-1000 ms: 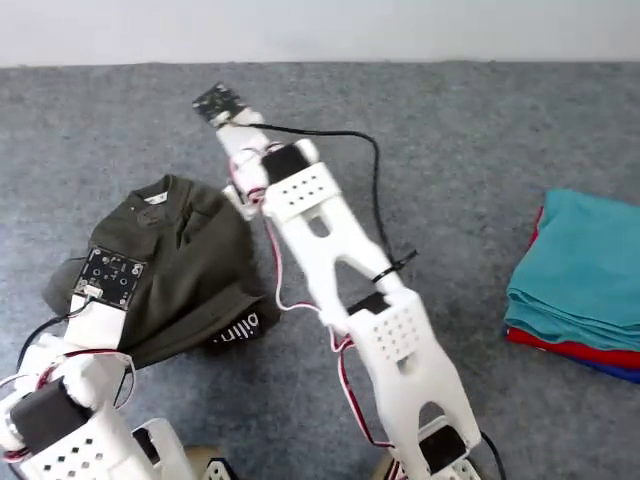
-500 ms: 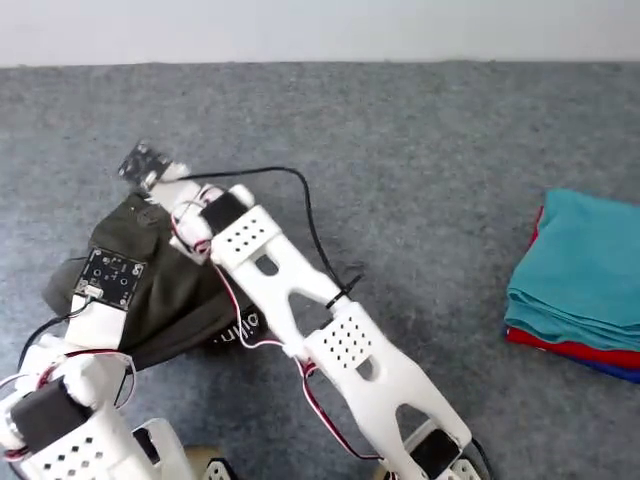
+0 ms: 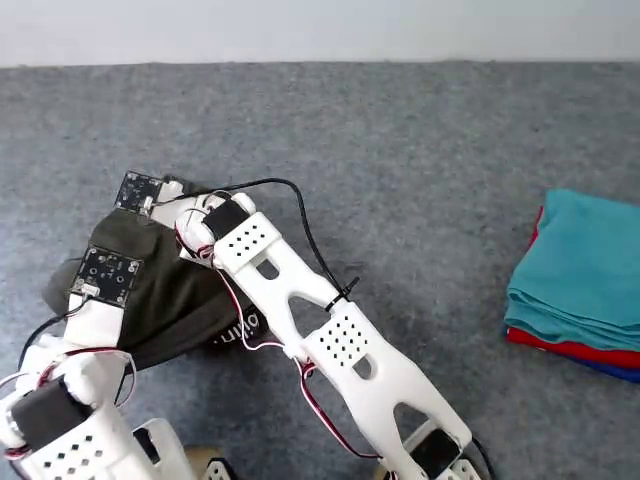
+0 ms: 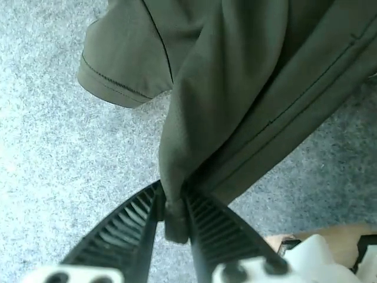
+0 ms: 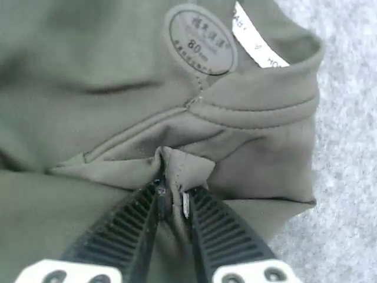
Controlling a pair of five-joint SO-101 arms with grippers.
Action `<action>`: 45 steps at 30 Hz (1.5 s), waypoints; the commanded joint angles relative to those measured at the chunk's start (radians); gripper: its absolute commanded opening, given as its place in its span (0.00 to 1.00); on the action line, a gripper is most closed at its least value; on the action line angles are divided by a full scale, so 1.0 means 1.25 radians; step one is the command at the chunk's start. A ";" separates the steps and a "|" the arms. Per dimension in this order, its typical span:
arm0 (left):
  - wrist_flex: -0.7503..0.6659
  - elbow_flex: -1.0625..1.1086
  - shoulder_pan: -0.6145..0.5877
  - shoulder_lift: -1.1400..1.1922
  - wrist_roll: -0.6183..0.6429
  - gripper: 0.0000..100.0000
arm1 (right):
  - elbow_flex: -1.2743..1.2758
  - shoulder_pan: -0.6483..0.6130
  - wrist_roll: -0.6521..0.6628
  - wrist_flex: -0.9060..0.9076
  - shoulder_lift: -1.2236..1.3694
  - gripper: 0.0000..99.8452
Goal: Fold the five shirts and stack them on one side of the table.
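An olive shirt (image 3: 172, 292) lies crumpled at the table's left. In the left wrist view my left gripper (image 4: 174, 219) is shut on a bunched fold of the shirt (image 4: 235, 88), which hangs from the pinch over the grey mat. My right gripper (image 5: 172, 197) is shut on a ridge of fabric just below the collar (image 5: 265, 94), near a round patch (image 5: 200, 38) and a white tag (image 5: 253, 41). From above, the right arm (image 3: 300, 300) stretches across to the shirt's far end, while the left arm (image 3: 75, 380) sits at its near left side.
A stack of folded shirts (image 3: 580, 275), teal on top of red and blue, rests at the right edge. The grey mat (image 3: 420, 150) spreads between the stack and the arms. A black cable (image 3: 305, 225) loops off the right arm.
The right arm has swung left from beyond the shirt's far right corner and come down onto the collar area. The left arm has hardly moved.
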 commanded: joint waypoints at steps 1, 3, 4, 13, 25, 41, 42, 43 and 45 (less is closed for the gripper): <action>-0.014 -0.006 -0.002 -0.005 0.006 0.01 | -0.060 0.042 0.016 0.046 -0.026 0.01; -0.014 -0.007 -0.004 -0.005 0.006 0.01 | -0.101 0.080 0.016 0.084 -0.037 0.01; -0.014 -0.007 -0.004 -0.005 0.006 0.01 | -0.119 0.096 0.016 0.101 -0.045 0.01; -0.055 -0.007 -0.001 -0.005 0.006 0.01 | -0.239 0.219 0.017 0.269 -0.072 0.01; -0.298 -0.008 0.000 -0.005 0.136 0.01 | -0.293 0.416 0.012 0.445 -0.129 0.01; -0.655 -0.003 0.268 0.004 0.178 0.01 | -0.113 0.613 0.012 0.449 -0.347 0.01; -0.686 -0.004 0.266 0.004 0.178 0.01 | -0.091 0.620 0.012 0.449 -0.370 0.01; -0.714 -0.008 0.266 0.004 0.177 0.01 | -0.070 0.628 0.012 0.449 -0.396 0.01; -0.770 -0.015 0.269 0.004 0.177 0.01 | -0.041 0.638 0.012 0.447 -0.446 0.01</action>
